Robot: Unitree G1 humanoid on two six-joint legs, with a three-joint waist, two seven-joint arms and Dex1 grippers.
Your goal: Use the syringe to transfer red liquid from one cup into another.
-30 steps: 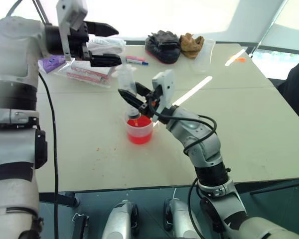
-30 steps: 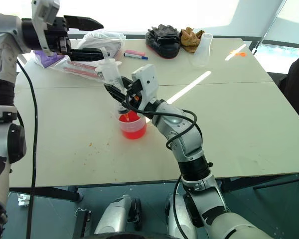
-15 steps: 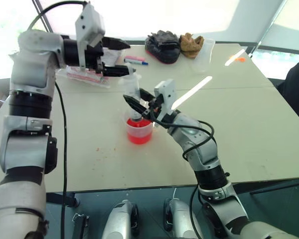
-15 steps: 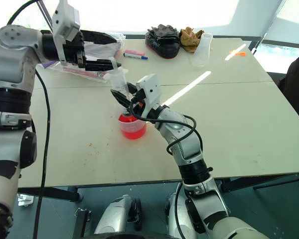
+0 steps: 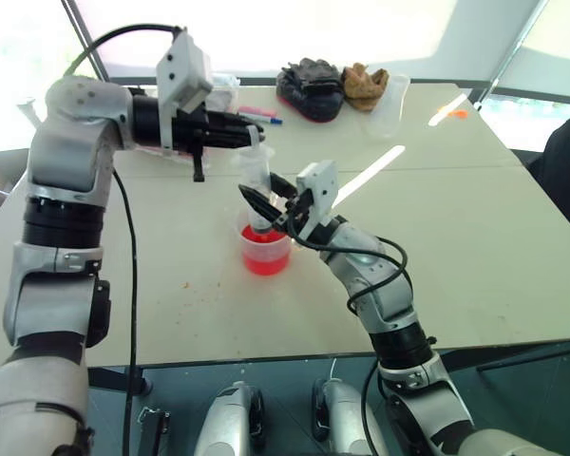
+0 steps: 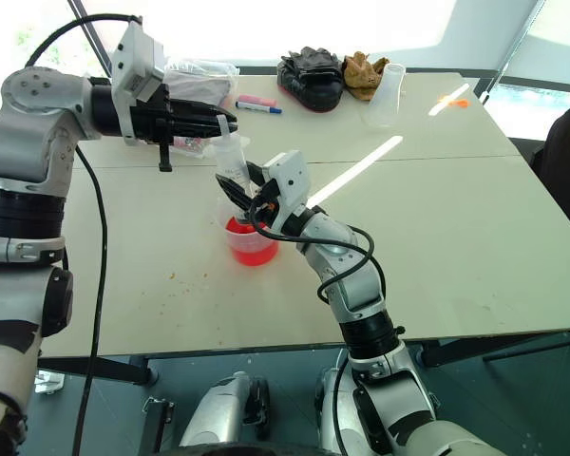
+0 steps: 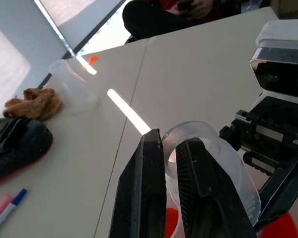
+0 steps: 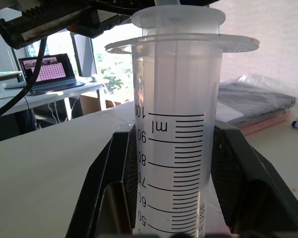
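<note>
Now the syringe (image 6: pixel 234 174) stands nearly upright over the short cup (image 6: pixel 251 241), its lower end down inside the cup's mouth. The right gripper (image 6: pixel 242 197) comes in from the right and is clamped on the barrel, one black finger on each side, as the right wrist view shows plainly with the printed scale between them. The left gripper (image 5: pixel 250 140) reaches across from the left at the top of the syringe; its two fingers are drawn almost together right at the plunger end, and in the left wrist view they pinch the clear rim of the top flange (image 7: pixel 188 136).

The barrel is clear plastic with black graduations, and looks empty in its upper part. The red liquid (image 6: pixel 250 234) sits as a bright pool in the short cup.

The cup stands mid-table, well back from the near edge, with bare tabletop (image 6: pixel 456 218) to its right and on the near side. The taller cup (image 6: pixel 387 93) stands well apart at the far right, next to dark gloves (image 6: pixel 311 74). A marker pen (image 6: pixel 257 103) and plastic bags (image 6: pixel 198 80) lie at the far left.
</note>
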